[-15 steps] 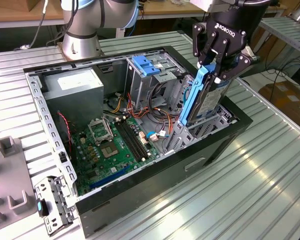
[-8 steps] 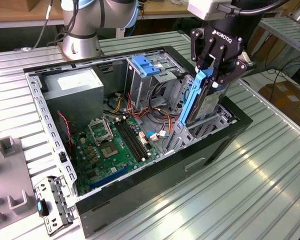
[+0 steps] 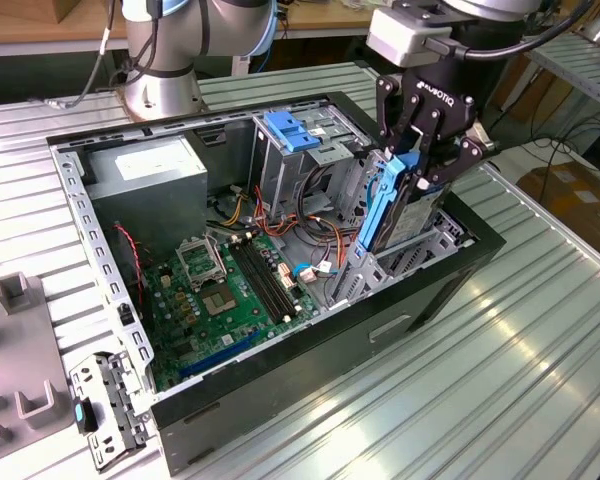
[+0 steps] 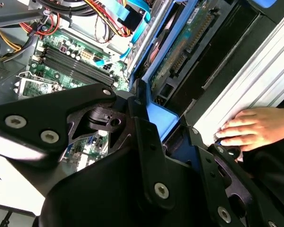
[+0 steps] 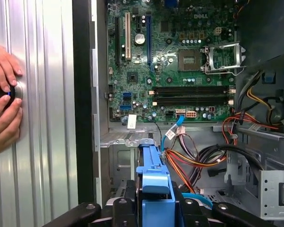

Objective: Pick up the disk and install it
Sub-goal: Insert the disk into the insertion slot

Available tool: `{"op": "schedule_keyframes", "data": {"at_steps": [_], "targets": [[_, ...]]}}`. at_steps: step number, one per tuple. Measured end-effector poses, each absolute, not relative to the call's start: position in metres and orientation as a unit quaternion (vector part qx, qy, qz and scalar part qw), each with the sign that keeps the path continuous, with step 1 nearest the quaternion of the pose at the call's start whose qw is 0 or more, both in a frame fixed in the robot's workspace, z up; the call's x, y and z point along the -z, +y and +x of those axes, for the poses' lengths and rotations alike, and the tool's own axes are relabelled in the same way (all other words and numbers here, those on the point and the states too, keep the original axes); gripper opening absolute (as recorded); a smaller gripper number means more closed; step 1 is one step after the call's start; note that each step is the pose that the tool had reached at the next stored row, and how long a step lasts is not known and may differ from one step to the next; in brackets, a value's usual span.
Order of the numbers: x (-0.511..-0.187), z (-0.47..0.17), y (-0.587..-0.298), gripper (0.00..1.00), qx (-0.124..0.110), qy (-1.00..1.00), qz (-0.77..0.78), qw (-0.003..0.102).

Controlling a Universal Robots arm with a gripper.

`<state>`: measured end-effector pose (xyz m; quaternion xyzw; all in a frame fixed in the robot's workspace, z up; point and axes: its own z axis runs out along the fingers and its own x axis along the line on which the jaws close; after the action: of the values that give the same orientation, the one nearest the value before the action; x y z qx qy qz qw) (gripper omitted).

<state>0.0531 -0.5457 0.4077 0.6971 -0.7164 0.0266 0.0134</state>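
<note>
I'm watching the gripper (image 3: 421,168) clamping the disk (image 3: 388,205) from above, with the fingers (image 3: 467,150) pressing on its two flat faces and the top end caught between them. The disk is hanging on edge, nearly upright and leaning a little. One blue rail is facing the motherboard (image 3: 230,290). Its lower end is dipping into the metal bay (image 3: 425,250) at the exterior view's right end of the case (image 3: 310,350). I cannot tell if it is touching the bay floor. In the first wrist view the blue rail (image 5: 154,187) is running straight out from between the fingers toward the bay below.

Just beside the disk, toward the exterior view's left, a cage with a blue latch (image 3: 290,130) is standing. Cables (image 3: 300,215) are trailing between that cage and the motherboard. The grey power supply (image 3: 145,170) is sitting in the far corner, well apart from the gripper. The case is lying open on the ribbed table (image 3: 500,380), with the arm base (image 3: 160,90) standing behind it. A person's hand (image 4: 255,128) is resting on the table just outside the case wall. In the first wrist view two hands are closing around a dark round knob (image 5: 2,94).
</note>
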Motion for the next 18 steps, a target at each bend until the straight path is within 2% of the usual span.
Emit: {"op": "schedule_keyframes", "data": {"at_steps": [12, 14, 18], "targets": [[-0.382, 0.055, -0.547, 0.37, -0.026, -0.716, 0.697, 0.014], [-0.369, 0.055, -0.548, 0.37, -0.026, -0.716, 0.697, 0.014], [-0.368, 0.056, -0.548, 0.37, -0.026, -0.716, 0.697, 0.015]]}}
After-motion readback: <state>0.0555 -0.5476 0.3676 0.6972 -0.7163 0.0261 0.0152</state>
